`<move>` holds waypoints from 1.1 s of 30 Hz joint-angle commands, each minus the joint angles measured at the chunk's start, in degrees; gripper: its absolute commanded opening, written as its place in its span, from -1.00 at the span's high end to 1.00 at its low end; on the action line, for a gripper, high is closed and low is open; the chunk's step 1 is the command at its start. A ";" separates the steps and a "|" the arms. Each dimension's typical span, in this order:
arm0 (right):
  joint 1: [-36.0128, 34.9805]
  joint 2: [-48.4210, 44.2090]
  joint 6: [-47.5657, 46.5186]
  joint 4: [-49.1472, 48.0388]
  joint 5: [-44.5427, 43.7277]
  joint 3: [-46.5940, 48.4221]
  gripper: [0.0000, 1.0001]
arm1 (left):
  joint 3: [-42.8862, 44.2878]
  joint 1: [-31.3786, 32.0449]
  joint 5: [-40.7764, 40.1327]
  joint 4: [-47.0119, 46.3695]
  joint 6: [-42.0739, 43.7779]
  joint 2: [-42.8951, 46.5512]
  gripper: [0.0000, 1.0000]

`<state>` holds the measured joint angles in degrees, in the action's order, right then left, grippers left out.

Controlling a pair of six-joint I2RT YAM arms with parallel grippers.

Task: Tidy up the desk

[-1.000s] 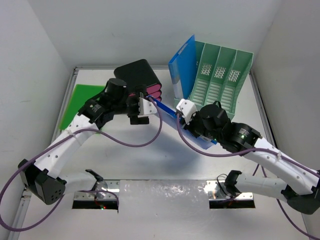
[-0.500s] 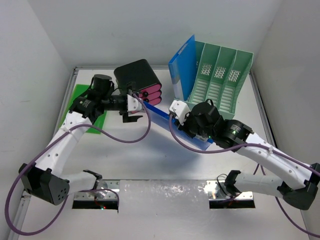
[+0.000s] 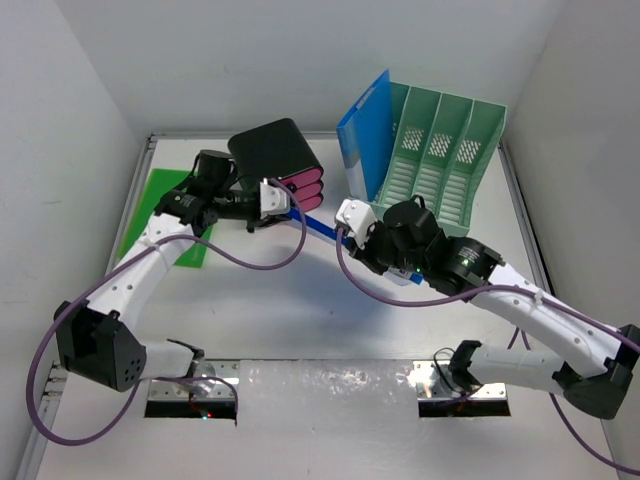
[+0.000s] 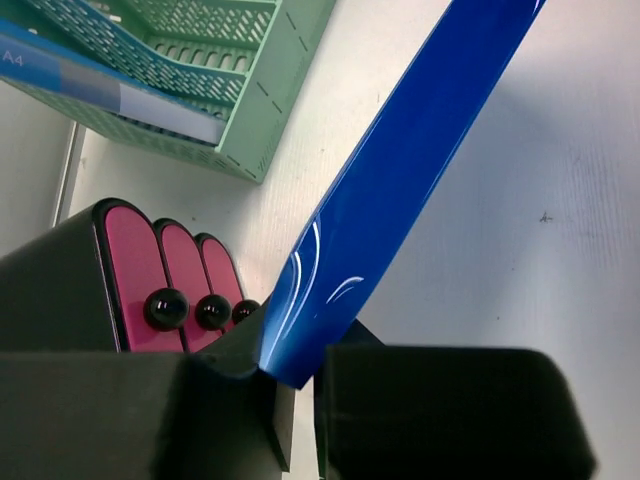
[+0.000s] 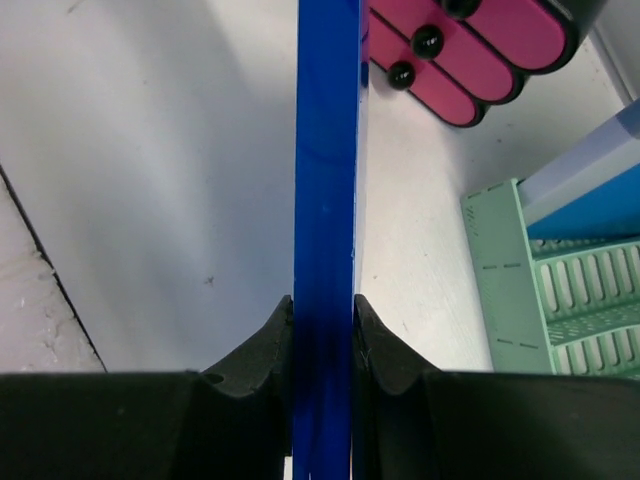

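A thin blue folder [image 3: 318, 222] hangs on edge above the white desk [image 3: 300, 320], stretched between both grippers. My left gripper [image 3: 283, 205] is shut on its far corner, just in front of the pink drawers; the left wrist view shows the blue folder [image 4: 400, 180] running away from the left gripper [image 4: 300, 385], its corner pinched between the fingers. My right gripper [image 3: 352, 232] is shut on the folder's upper edge, partway along. In the right wrist view the blue folder [image 5: 325, 150] stands edge-on, squeezed at the right gripper [image 5: 323, 330].
A black drawer box [image 3: 275, 150] with pink drawers sits at the back, right behind the left gripper. A green slotted file rack [image 3: 440, 155] stands back right with a lighter blue folder [image 3: 365, 130] leaning in it. A green sheet [image 3: 160, 200] lies flat at far left.
The left gripper was open beside the drawer box; it swung to the folder's far corner and shut on it. The right arm shifted slightly left, still gripping the folder.
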<state>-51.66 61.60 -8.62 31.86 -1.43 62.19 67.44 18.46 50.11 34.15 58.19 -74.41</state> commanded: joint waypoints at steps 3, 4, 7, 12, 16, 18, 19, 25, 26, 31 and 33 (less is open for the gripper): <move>-0.64 3.25 -1.74 -4.17 3.64 -0.67 0.60 | 1.12 0.35 4.12 -1.20 1.39 3.13 1.00; -0.64 4.04 -2.10 -4.17 1.45 0.11 0.37 | 1.03 0.35 4.30 -0.41 2.70 3.48 1.00; -0.64 9.22 -3.68 -4.08 -4.61 4.85 -0.25 | 0.85 0.44 5.26 2.14 7.10 4.98 1.00; -0.64 19.06 -5.53 -2.77 -5.16 14.69 -0.43 | 1.99 0.35 7.72 4.34 8.77 5.15 1.00; -0.64 24.43 -4.39 -1.18 -5.51 15.95 0.03 | 2.35 0.35 8.87 5.57 9.83 5.77 1.00; -0.64 24.18 -4.12 -2.23 -5.86 13.32 0.41 | 2.00 0.35 9.13 5.58 10.27 5.94 1.00; -0.64 23.39 -3.69 -4.06 -6.30 12.35 0.68 | 1.65 0.35 9.31 5.40 10.36 5.95 1.00; -0.64 19.00 -1.67 -9.09 -9.20 6.19 1.00 | 1.90 0.35 9.75 1.46 4.31 5.77 0.93; -0.64 18.38 -1.14 -9.18 -10.60 5.66 1.00 | 2.17 0.35 7.83 0.84 2.82 5.68 0.49; -0.64 11.62 2.91 -10.06 -15.79 4.60 1.00 | 4.01 0.35 -0.43 -3.45 -7.71 6.12 -0.99; -0.64 8.19 3.87 -8.92 -17.46 5.21 1.00 | 5.32 0.44 -8.07 -6.37 -17.35 6.56 -0.99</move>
<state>-52.21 75.31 -8.36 24.82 -14.17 66.28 68.90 18.44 49.30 34.68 54.26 -70.24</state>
